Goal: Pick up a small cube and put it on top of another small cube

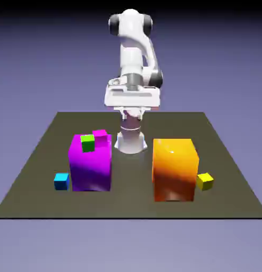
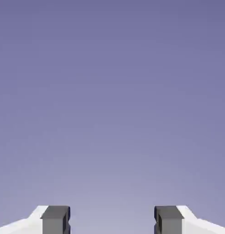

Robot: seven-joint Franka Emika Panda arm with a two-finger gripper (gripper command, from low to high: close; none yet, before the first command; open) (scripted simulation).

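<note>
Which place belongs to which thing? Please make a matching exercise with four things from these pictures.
Things:
1. cyan cube
2. green cube
3. yellow cube
4. gripper

Places or states:
A. on top of the purple block
B. on the table beside the orange block
C. open, holding nothing
D. on the table beside the purple block

Pairs: 1-D, 2-A, 3-B, 4-C
</note>
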